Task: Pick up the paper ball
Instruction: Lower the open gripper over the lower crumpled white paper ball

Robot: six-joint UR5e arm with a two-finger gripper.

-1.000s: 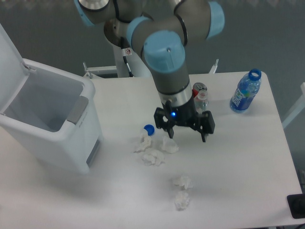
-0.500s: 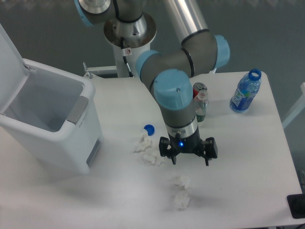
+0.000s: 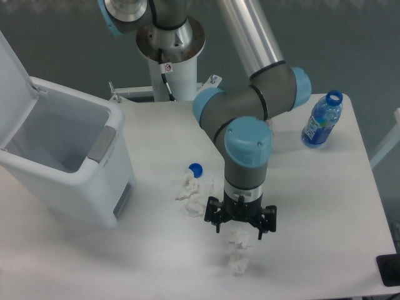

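A white counter fills the view, dark grey floor behind it. At the left stands a white bin with its lid up, the lid cut off by the frame edge. The arm's blue-capped wrist hangs over the middle, hiding part of the wads behind it. A blue water bottle stands at the far right. The gripper is spread wide, hovering above the paper ball, not yet touching it. Another wad lies just below; a blue bottle cap sits beside more wads.
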